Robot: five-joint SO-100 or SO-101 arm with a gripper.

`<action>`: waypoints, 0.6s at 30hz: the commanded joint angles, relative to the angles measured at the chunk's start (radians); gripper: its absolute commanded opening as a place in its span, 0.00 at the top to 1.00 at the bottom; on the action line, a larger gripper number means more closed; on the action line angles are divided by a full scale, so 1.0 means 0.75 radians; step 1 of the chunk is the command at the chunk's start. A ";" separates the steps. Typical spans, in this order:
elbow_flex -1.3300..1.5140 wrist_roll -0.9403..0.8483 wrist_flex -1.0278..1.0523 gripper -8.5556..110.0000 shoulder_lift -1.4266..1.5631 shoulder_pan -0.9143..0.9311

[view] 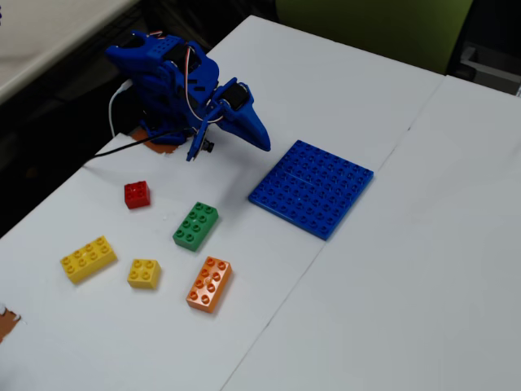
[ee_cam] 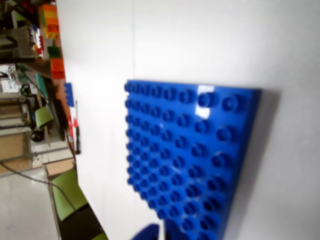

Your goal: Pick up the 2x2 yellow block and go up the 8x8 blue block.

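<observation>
Hovering above the table, the claw (view: pixel 262 140) looks closed, empty.

Even, bright room light is falling on the white table (view: pixel 391 269). In the wrist view, glare is whitening the 8x8 blue block (ee_cam: pixel 192 150) near 12 o'clock; focus is softening throughout, background blurring at 9 o'clock.

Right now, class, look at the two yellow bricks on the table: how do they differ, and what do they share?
The small yellow brick is square with four studs; the long yellow brick is a rectangle with eight. In the fixed view the small yellow brick lies nearer the orange brick, while the long yellow brick lies farther left, toward the table's edge. Both are yellow, lie flat with studs up, and sit untouched, apart from the arm.
</observation>
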 commanded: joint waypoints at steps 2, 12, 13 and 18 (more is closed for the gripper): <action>0.057 0.006 0.000 0.93 0.057 -0.008; 0.057 0.006 0.000 0.93 0.057 -0.008; 0.057 0.006 0.000 0.93 0.057 -0.008; 0.057 -0.004 0.004 0.93 0.055 -0.010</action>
